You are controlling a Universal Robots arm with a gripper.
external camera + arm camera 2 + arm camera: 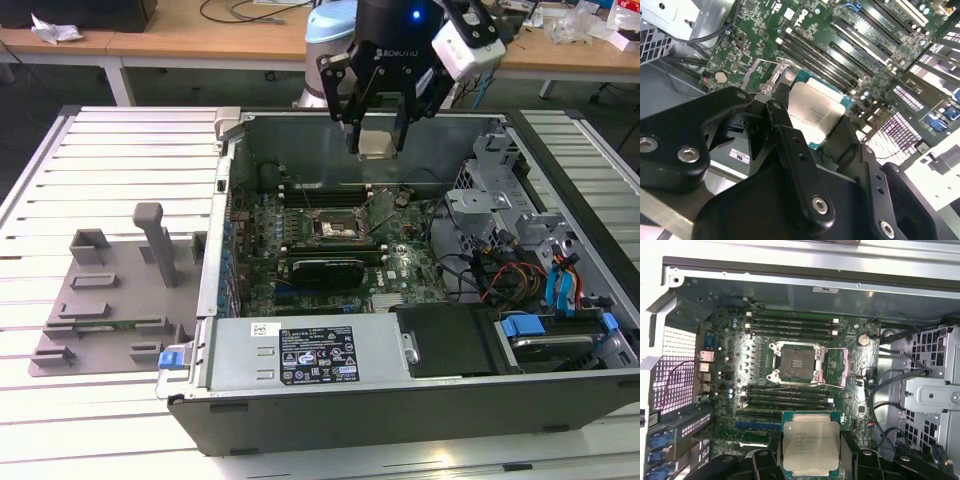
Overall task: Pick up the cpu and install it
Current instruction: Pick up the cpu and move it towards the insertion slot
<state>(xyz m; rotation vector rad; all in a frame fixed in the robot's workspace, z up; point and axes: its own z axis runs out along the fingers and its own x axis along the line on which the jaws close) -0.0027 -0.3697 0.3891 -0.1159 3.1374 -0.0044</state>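
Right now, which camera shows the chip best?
The first wrist view: the chip faces it squarely. The second wrist view shows it tilted, partly behind a finger; the exterior view shows it small in the gripper.

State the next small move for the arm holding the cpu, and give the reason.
Probably carry the end effector, shut on the cpu, sideways toward the socket before lowering. In the exterior view the cpu hangs well above the socket and seems offset toward the view's right of it; the socket lies bare, its bracket swung open.
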